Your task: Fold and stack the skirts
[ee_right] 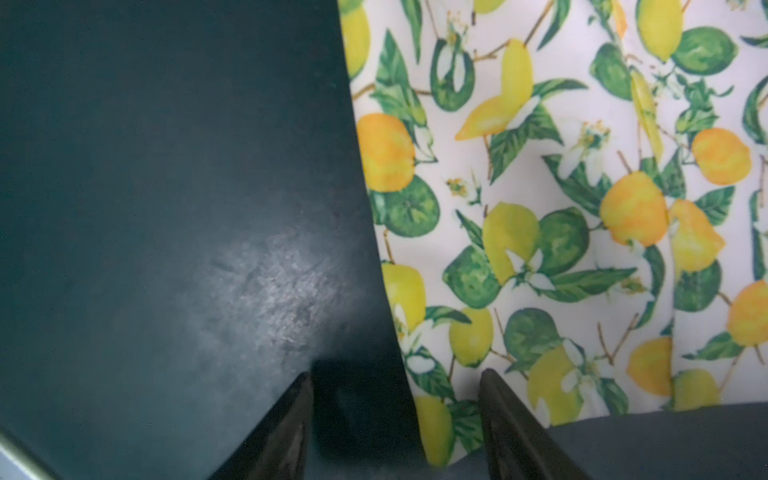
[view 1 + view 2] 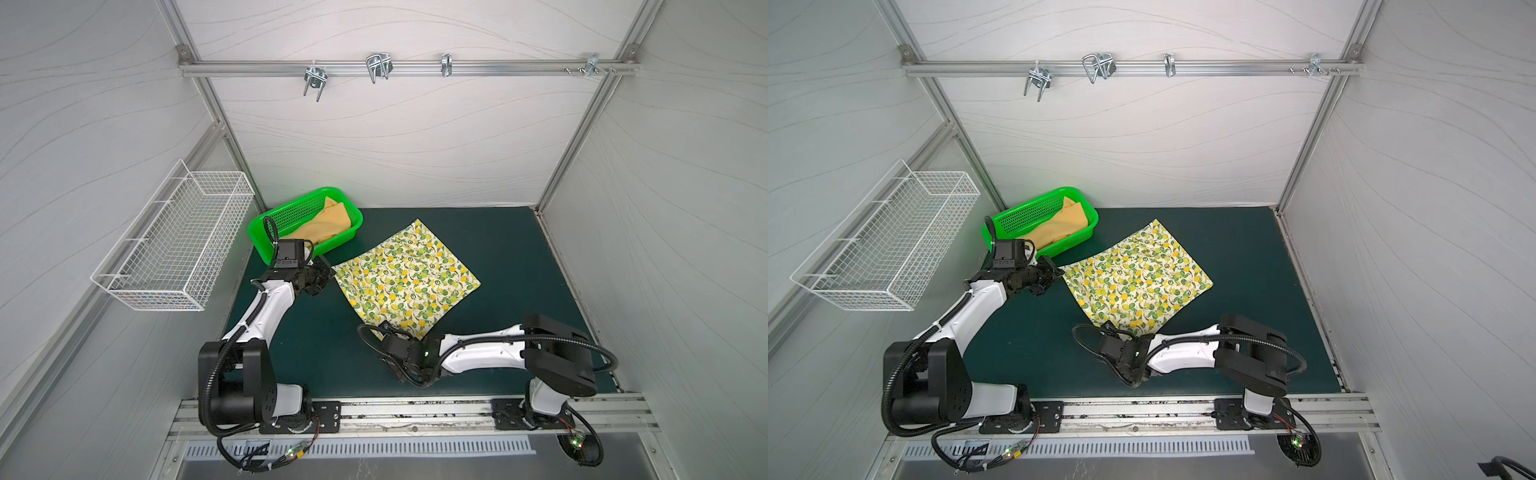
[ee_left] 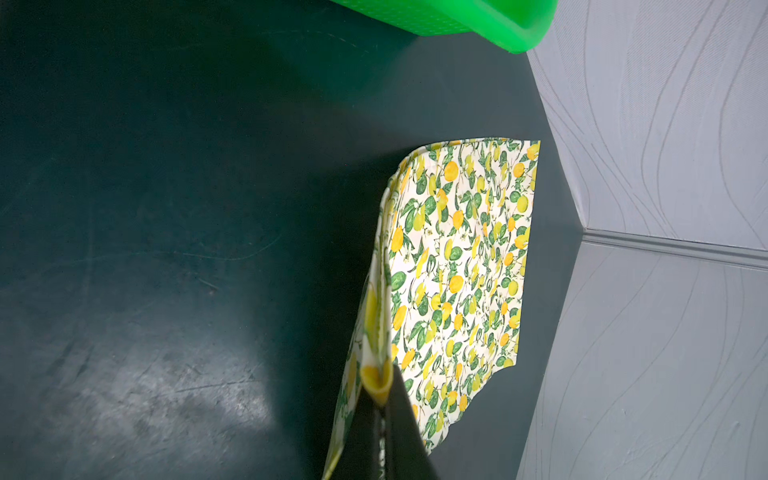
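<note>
Cream cloth printed with lemons and leaves, the lemon skirt [image 2: 405,278] lay spread flat, set cornerwise, around the middle of the dark green worktop [image 2: 498,257]. The left gripper [image 3: 380,399] was clamped on a pinched fold at the skirt's left corner. The right gripper [image 1: 395,386] sat at the corner nearest the front edge, its jaws partly apart with the hem running between them. The mustard skirt [image 2: 328,226] lay crumpled in the green basket [image 2: 299,215] at the far left corner.
</note>
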`<state>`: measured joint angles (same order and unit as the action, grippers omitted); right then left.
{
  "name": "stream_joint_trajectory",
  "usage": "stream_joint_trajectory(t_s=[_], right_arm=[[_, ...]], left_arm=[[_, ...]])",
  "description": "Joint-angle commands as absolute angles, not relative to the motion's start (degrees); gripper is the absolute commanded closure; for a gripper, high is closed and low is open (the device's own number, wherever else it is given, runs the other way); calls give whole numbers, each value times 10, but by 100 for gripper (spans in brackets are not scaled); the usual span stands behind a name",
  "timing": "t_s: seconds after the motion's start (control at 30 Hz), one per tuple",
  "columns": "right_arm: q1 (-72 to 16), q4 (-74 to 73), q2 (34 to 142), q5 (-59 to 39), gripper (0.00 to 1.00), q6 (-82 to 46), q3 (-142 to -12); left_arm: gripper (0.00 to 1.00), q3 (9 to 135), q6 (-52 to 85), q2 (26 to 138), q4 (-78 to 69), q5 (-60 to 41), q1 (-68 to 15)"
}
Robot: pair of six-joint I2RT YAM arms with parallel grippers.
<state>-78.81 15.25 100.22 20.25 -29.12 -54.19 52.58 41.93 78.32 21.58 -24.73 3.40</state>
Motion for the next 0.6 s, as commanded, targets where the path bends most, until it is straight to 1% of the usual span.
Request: stream_joint_trajectory(t_s=[0.0,0.13,0.23,0.57], right_arm=[[-791,168,1050,187,42,-301,-526],[-788,162,1054,190,49,-311,-521],[-778,162,1054,185,52,-317,-518],[-747,158,1052,175,55,-318,-503]], left_arm=[[100,559,407,790,222,-253,39],[100,568,404,789,227,-254,42],[100,573,402,790,232,-256,44],[100,580,399,789,235,-261,52]])
